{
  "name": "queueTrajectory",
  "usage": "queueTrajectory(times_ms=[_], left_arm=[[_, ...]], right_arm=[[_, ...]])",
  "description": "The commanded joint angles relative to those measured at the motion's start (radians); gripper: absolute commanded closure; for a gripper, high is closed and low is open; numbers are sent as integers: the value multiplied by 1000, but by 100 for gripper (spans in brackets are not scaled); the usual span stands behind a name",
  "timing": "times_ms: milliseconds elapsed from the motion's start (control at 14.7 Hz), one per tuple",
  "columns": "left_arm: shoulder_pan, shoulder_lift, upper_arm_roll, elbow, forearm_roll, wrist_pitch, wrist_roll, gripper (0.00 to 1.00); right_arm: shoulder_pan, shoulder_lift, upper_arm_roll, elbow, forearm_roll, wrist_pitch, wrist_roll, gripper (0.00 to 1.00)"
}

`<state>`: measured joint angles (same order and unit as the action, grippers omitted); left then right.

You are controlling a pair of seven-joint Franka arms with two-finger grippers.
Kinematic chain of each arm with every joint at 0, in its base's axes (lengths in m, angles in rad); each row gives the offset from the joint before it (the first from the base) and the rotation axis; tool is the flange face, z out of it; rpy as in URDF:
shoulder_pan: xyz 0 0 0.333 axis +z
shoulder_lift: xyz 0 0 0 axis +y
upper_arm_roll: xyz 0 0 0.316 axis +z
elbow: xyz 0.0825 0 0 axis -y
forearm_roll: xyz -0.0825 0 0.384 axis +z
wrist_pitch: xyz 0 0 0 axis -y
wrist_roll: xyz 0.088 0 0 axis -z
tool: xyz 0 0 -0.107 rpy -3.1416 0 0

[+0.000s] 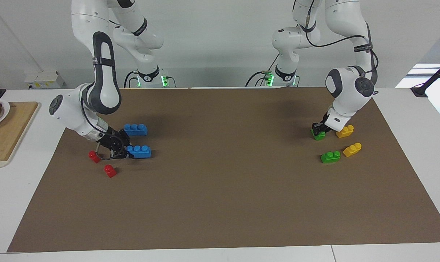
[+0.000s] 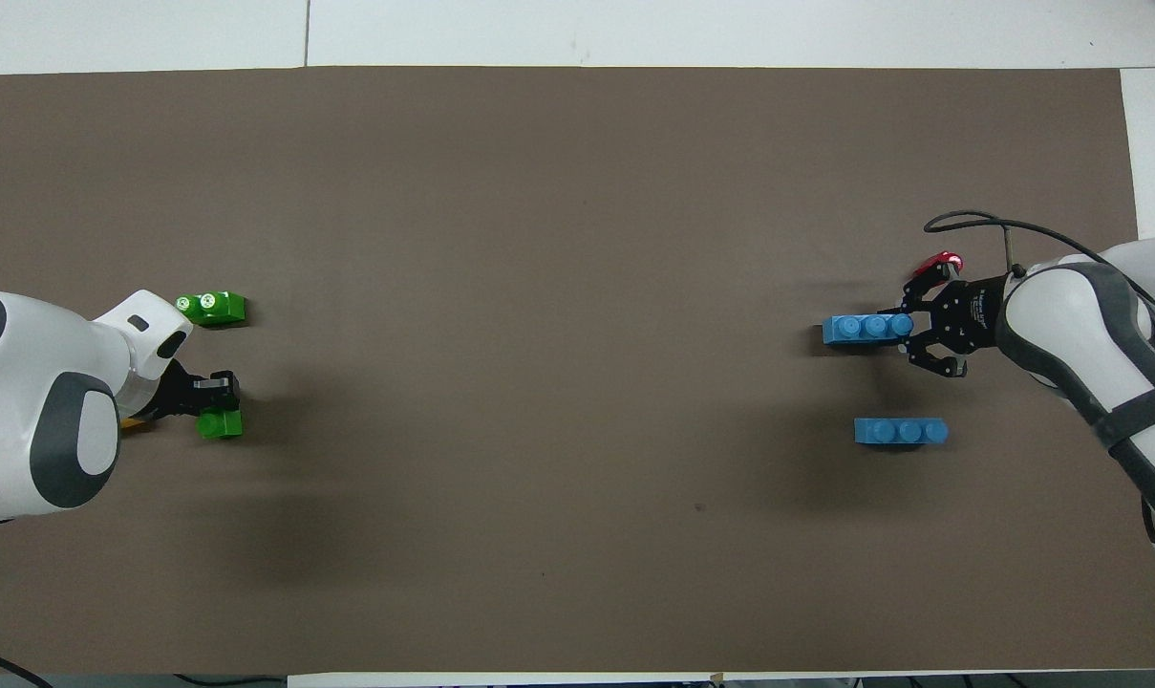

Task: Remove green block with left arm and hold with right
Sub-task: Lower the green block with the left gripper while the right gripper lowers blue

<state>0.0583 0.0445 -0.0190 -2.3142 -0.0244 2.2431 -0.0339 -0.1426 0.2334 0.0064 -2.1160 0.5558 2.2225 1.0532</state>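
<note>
One green block (image 1: 318, 135) (image 2: 221, 424) sits on the brown mat (image 1: 223, 182) toward the left arm's end. My left gripper (image 1: 319, 129) (image 2: 212, 401) is down right at this block, partly covering it. A second green block (image 1: 331, 157) (image 2: 212, 308) lies free, farther from the robots. At the right arm's end, my right gripper (image 1: 128, 151) (image 2: 907, 330) is shut on the end of a blue three-stud brick (image 1: 140, 151) (image 2: 862, 329) that rests on the mat.
Another blue brick (image 1: 136, 129) (image 2: 900, 432) lies nearer to the robots than the held one. Two yellow blocks (image 1: 345, 131) (image 1: 352, 149) sit beside the green ones. Two red blocks (image 1: 94, 156) (image 1: 110, 170) lie by the right gripper. A cutting board (image 1: 12, 134) holds a plate (image 1: 4, 109) off the mat.
</note>
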Motion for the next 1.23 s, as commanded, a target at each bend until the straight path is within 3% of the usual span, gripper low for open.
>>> queueTrajectory(times_ms=[0, 68, 273, 682, 750, 818, 886, 1159], left_arm=[[9, -6, -7, -27, 0, 35, 15, 5], [11, -8, -7, -22, 0, 26, 14, 0], [6, -21, -7, 8, -2, -2, 11, 0], [-2, -80, -9, 209, -2, -275, 14, 0], [0, -89, -7, 231, 0, -301, 15, 0], [0, -112, -9, 245, 0, -319, 17, 0], [0, -133, -7, 248, -2, -333, 17, 0], [-2, -190, -9, 281, -2, -413, 20, 0]], right_arm=[[-14, -9, 12, -36, -10, 40, -53, 100], [-15, -6, 12, -38, -7, 42, -59, 100], [-17, -6, 12, -47, 0, 42, -101, 100], [-17, -6, 10, -47, 0, 60, -185, 100], [-17, -5, 10, -47, 0, 62, -199, 78], [-17, -5, 10, -47, 0, 62, -211, 47], [-17, -5, 10, -45, 0, 62, -210, 24], [-17, -9, 10, -27, 0, 51, -197, 12]])
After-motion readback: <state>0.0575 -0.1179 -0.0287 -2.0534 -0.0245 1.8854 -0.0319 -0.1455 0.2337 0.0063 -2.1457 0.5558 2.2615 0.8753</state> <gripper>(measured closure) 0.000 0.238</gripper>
